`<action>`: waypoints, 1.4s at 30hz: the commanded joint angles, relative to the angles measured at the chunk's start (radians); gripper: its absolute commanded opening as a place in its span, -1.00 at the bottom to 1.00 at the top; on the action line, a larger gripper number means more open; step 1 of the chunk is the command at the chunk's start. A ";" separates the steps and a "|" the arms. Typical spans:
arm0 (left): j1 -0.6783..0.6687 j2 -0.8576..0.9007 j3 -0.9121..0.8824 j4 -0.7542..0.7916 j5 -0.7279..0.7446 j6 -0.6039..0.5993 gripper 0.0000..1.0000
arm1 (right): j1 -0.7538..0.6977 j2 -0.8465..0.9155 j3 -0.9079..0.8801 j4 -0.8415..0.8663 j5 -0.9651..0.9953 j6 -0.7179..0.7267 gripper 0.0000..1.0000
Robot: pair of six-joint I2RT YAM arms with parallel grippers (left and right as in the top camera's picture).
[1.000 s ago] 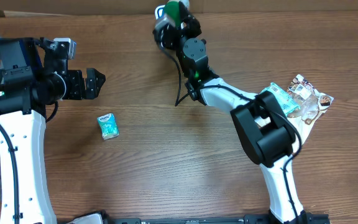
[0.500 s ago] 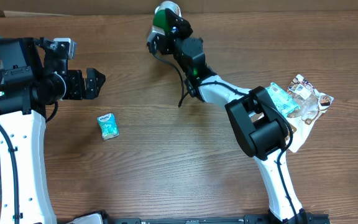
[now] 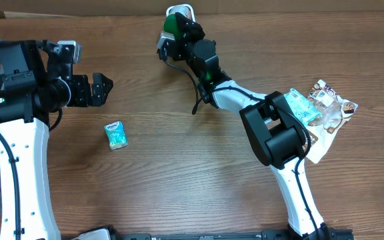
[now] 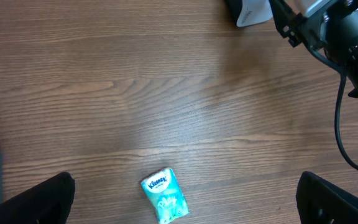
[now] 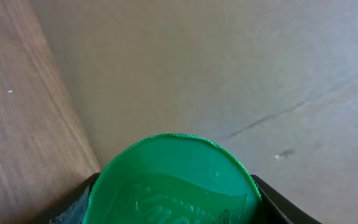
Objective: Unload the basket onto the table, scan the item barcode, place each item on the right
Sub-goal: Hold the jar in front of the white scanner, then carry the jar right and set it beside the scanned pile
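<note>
Shifted right end effector (image 3: 177, 32) leftward, clenched on green-lidded container (image 5: 173, 180); left end effector (image 3: 105, 88) released. Probably needed slow roll, barcode outward.

A tissue pack (image 3: 115, 134) lies on the table (image 3: 179, 180) at left, a pile of packets (image 3: 325, 110) at right, a container (image 3: 175, 25) far back between them.

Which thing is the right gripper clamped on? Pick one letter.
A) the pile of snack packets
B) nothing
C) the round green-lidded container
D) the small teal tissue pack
C: the right gripper is closed around the round green-lidded container, whose lid fills the right wrist view between the fingers, while the small teal tissue pack lies well away from it.
</note>
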 commanded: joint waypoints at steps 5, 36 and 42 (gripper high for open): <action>-0.006 -0.005 0.022 0.003 0.011 0.015 0.99 | -0.006 -0.026 0.033 0.043 -0.025 -0.008 -0.54; -0.006 -0.005 0.022 0.003 0.011 0.015 0.99 | -0.012 -0.663 0.023 -1.631 -0.227 1.082 -0.82; -0.007 -0.005 0.022 0.003 0.011 0.015 0.99 | -0.043 -0.628 -0.113 -1.715 0.037 1.188 -0.71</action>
